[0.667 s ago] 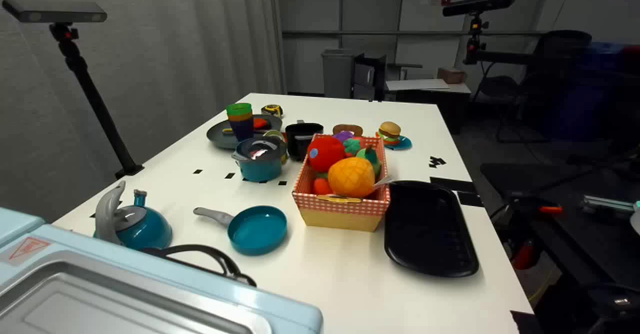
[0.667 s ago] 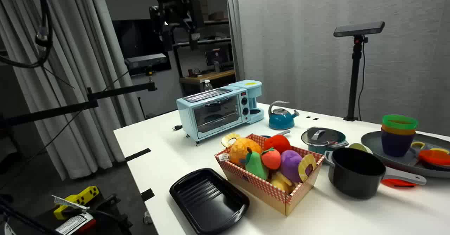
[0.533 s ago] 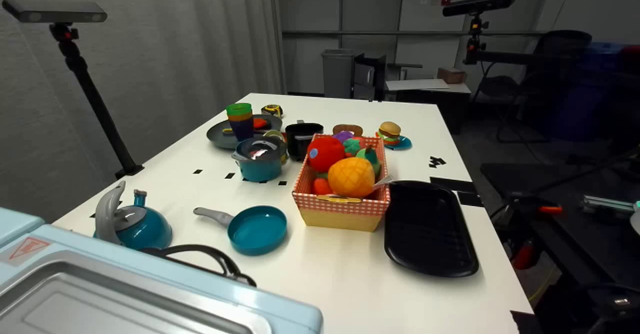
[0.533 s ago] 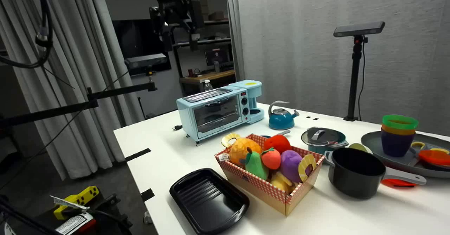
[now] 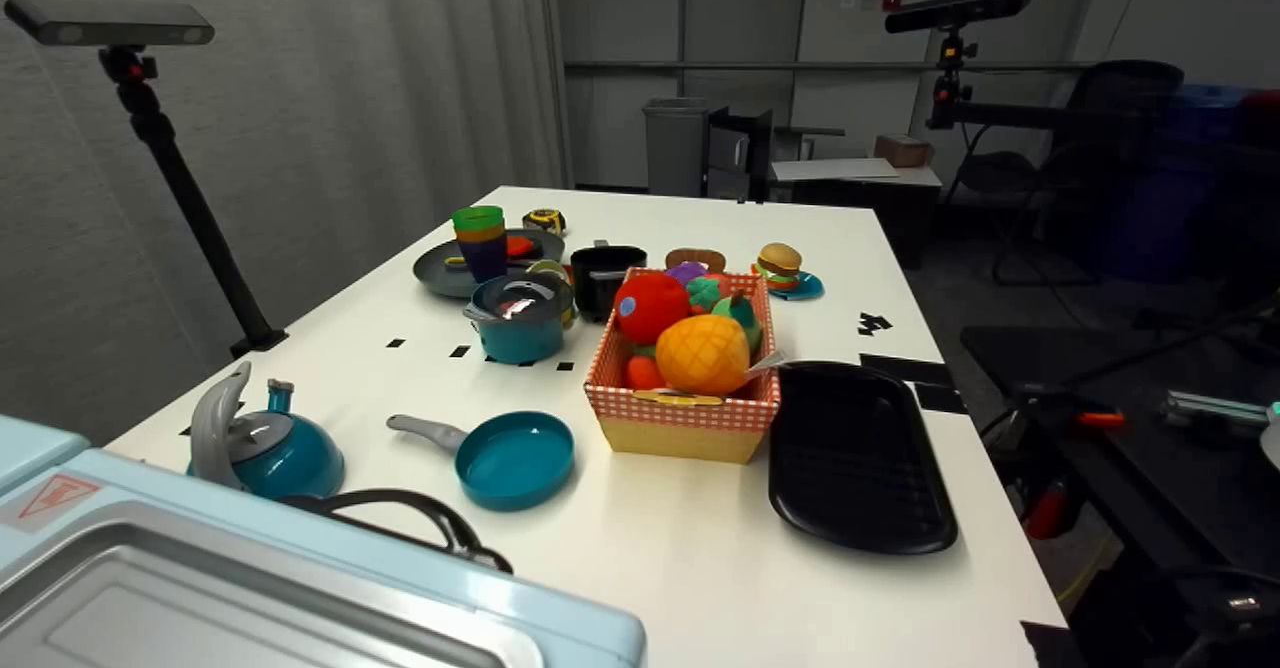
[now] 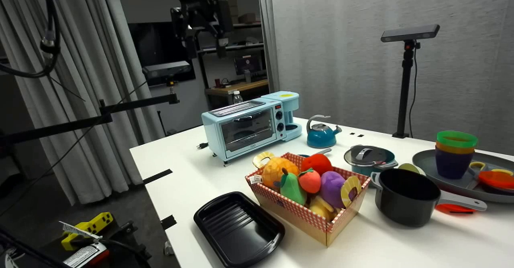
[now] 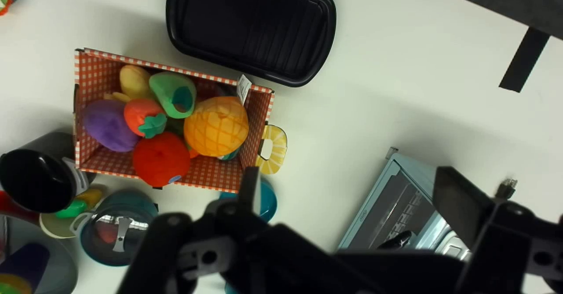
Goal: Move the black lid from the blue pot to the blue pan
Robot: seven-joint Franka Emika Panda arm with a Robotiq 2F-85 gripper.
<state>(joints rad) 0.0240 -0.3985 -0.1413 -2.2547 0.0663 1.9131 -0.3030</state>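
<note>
The black lid [image 5: 520,296] sits on the blue pot [image 5: 518,338]; the lid [image 6: 367,156] and pot [image 6: 360,169] show the same way in the other exterior view. In the wrist view the lid [image 7: 103,246] is at lower left, with its light handle on top. The blue pan [image 5: 515,458] lies on the table with its grey handle pointing away from the basket. In the wrist view the pan [image 7: 268,200] is partly hidden by a finger. My gripper [image 6: 205,48] hangs high above the table, open and empty; the wrist view also shows its fingers wide apart [image 7: 352,184].
A basket of plush fruit [image 5: 680,440] stands beside the pan, with a large black tray [image 5: 860,458] next to it. A blue kettle [image 6: 321,137] and a light-blue toaster oven [image 6: 249,127] stand nearby. A black pot [image 6: 407,204] and a grey platter with cups [image 6: 425,159] are near the blue pot.
</note>
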